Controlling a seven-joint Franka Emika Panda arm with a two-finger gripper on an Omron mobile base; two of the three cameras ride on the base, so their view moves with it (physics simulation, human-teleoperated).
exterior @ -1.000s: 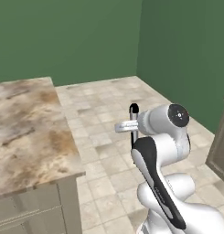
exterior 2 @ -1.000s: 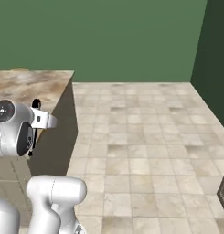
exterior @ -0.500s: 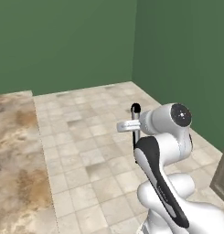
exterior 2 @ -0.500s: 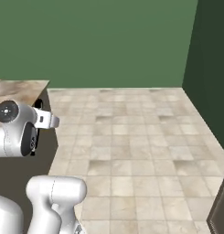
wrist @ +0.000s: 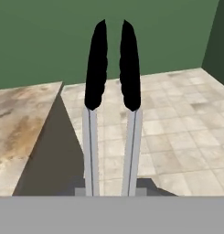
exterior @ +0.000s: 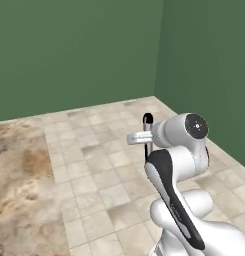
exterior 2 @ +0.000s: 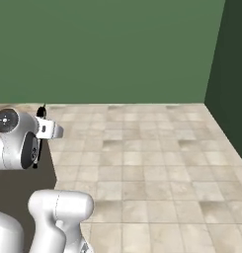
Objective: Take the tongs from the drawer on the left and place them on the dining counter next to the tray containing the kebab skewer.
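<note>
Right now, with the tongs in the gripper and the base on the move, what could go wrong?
1. The tongs stick far out past the gripper, held near their base, so they could tilt or slip.
2. The dining counter sits close on the arm's left; the black tips could clip its edge on a swing.
3. No tray is in view yet, so placement can't be aimed.

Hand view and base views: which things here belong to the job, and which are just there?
Job: tongs, held in the gripper; dining counter.
Just there: tiled floor; green walls.
</note>
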